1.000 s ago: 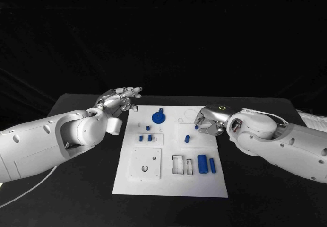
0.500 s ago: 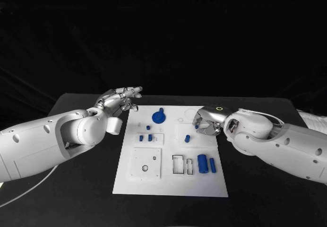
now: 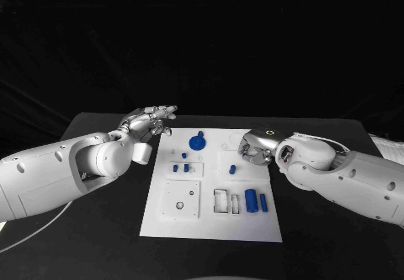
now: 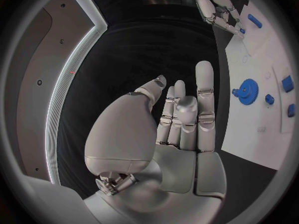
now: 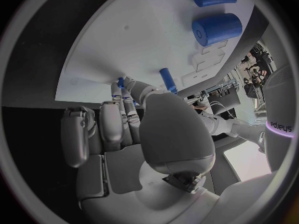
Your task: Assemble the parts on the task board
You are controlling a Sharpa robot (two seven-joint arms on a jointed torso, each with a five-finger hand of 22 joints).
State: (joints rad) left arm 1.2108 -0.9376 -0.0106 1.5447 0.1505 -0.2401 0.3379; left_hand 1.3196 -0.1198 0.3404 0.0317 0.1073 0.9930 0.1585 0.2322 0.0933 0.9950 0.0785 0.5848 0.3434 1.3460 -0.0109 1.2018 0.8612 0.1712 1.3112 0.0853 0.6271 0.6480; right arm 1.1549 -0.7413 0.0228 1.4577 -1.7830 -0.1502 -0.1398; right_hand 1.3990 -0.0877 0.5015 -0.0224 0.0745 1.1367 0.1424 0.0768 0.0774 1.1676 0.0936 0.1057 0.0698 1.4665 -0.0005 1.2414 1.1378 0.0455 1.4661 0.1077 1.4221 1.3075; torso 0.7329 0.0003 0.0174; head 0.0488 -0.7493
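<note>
Silver left hand (image 3: 148,122): held above the table (image 3: 101,125) just off the board's far left corner; one finger bent inward, the others nearly straight, close together and spread from the thumb, nothing held.
Left arm (image 3: 59,175): brought in low from the table's left side, forearm angled toward the far edge.
Right hand (image 3: 255,149): set over the board's far right part, palm down, fingers curled inward.
Right grip: in the right wrist view a small blue piece (image 5: 121,82) is seen at the fingertips (image 5: 127,92), pinched between thumb and finger, just over the white surface.
Right arm (image 3: 354,178): brought in from the table's right side, angled toward the board's middle.
Board (image 3: 211,224): white plate lying flat at the middle of the table, long sides running from near edge to far edge.
Gear (image 3: 197,142): blue, toothed, seated near the board's far edge, left of centre.
Cylinders (image 3: 251,200): a thick and a thin blue one lying side by side near the board's right edge.
Pegs (image 3: 181,168): small blue ones at the board's left half, by a framed recess.
Head view: both arms and the whole layout are shown, but only a bit of the pinched piece shows at the right hand's fingertips.
Left wrist view: the open palm, the gear (image 4: 248,91) and the right hand (image 4: 215,7) across the board are shown.
Right wrist view: the thick cylinder (image 5: 216,29) and a loose peg (image 5: 167,79) are shown close by.
</note>
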